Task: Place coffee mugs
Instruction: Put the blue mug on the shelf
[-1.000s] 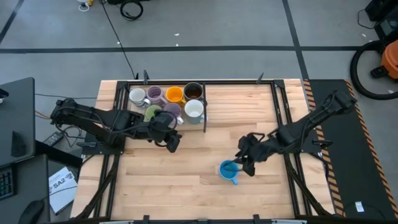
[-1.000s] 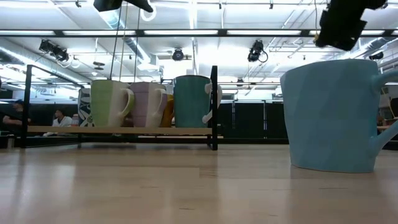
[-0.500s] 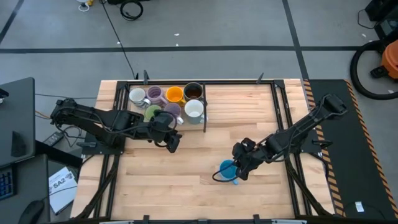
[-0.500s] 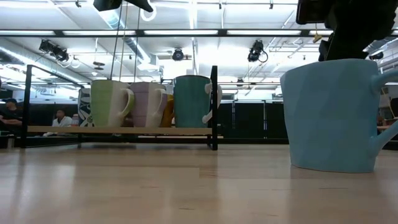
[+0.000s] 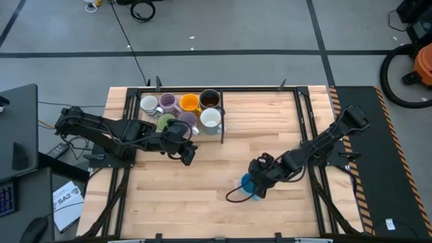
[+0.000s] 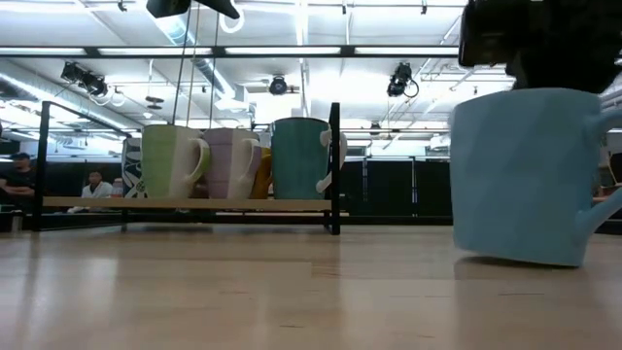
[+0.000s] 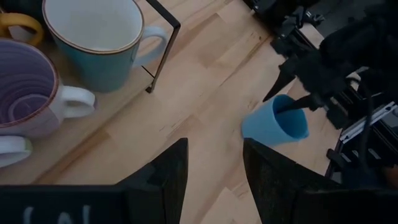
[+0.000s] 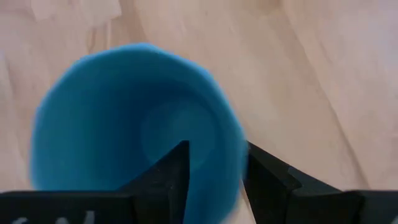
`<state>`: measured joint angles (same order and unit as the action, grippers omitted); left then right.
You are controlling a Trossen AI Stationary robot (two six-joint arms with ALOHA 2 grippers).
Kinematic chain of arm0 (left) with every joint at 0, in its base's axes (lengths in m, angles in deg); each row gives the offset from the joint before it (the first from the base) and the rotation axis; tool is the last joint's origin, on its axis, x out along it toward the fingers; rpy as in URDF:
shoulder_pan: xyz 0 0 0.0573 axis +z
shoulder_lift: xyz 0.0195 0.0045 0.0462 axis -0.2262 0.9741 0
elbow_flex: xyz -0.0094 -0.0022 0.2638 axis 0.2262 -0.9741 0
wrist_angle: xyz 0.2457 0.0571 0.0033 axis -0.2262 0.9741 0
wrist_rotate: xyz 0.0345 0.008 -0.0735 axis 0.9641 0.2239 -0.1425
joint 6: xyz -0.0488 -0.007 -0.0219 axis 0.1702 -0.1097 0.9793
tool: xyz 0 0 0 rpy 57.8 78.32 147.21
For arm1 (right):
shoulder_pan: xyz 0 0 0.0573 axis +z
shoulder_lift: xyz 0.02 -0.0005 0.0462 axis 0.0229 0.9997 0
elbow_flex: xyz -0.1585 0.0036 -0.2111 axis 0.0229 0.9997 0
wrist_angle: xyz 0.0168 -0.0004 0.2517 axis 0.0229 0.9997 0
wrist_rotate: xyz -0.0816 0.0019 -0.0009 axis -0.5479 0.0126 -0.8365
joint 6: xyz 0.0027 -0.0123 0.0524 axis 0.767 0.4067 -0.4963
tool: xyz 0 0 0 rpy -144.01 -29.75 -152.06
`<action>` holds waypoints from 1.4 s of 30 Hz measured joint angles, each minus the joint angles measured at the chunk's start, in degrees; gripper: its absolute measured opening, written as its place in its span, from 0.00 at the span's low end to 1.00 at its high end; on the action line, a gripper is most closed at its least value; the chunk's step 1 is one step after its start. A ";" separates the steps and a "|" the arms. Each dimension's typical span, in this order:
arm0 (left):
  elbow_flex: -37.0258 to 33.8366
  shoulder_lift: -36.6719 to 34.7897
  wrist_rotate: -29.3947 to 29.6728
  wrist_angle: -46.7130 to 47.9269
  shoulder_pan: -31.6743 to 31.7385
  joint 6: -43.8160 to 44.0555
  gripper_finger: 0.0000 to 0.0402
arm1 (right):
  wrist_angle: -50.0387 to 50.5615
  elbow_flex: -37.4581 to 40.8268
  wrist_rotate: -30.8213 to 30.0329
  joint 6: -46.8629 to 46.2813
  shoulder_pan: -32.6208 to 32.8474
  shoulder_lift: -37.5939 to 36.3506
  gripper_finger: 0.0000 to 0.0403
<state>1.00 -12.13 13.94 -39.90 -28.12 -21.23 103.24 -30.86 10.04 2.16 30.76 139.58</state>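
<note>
A blue mug [image 5: 248,185] stands on the wooden table, near the middle right; it also shows in the low view [image 6: 525,180] and the left wrist view [image 7: 273,122]. My right gripper [image 8: 214,177] is open and slants down onto its rim. Several other mugs stand by their bases on a black-framed rack [image 5: 220,132] at the far left: white [image 5: 149,104], purple [image 5: 168,102], orange [image 5: 190,102], dark grey [image 5: 210,99], green [image 5: 163,123] and a white-lined one [image 5: 210,119]. My left gripper [image 5: 187,154] hovers open and empty just in front of the rack. My right gripper has one finger [image 8: 166,180] inside the blue mug and the other [image 8: 268,182] outside, astride the wall at the rim [image 8: 239,155]. The fingers come from above, slanting in from the table's right. The mug leans a little, with its base's right side [image 6: 573,261] on the table.
Black rails [image 5: 307,121] run along the table's sides and far edge. A thin dark cable [image 5: 234,197] loops from my right gripper over the wood beside the blue mug. Bare wood [image 5: 182,196] lies between the rack and the near edge. People sit far off in the room [image 6: 19,180].
My right gripper has come down and toward the table's left, tipping steeper, until its fingers straddle the blue mug's rim. The mug, upright before, has tipped a little and shifted slightly toward the table's right.
</note>
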 joint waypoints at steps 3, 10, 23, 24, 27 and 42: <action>0.00 0.00 -0.01 -0.02 0.00 0.01 0.40 | -1.04 0.02 0.87 -0.01 0.01 1.93 0.32; 0.00 0.00 -0.01 -0.10 0.00 0.01 0.40 | -6.21 0.07 2.20 0.28 -0.59 4.48 0.10; 0.00 -2.04 -3.85 0.86 -7.05 -2.65 0.40 | -12.30 -7.48 0.96 5.50 -4.82 4.24 0.07; -0.02 -2.31 -3.72 1.36 -8.42 -2.81 0.40 | -12.48 -8.85 0.95 6.73 -5.33 4.40 0.07; 0.00 -2.40 -2.53 1.95 -12.40 -2.73 0.40 | -12.88 -12.58 0.93 9.97 -7.28 5.38 0.07; 0.00 -2.69 -1.33 4.33 -25.95 -0.44 0.40 | -7.73 -41.36 6.87 24.06 -18.12 26.08 0.07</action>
<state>1.00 -14.82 12.60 -35.57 -54.07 -21.66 95.51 -72.22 16.91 26.22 12.64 165.65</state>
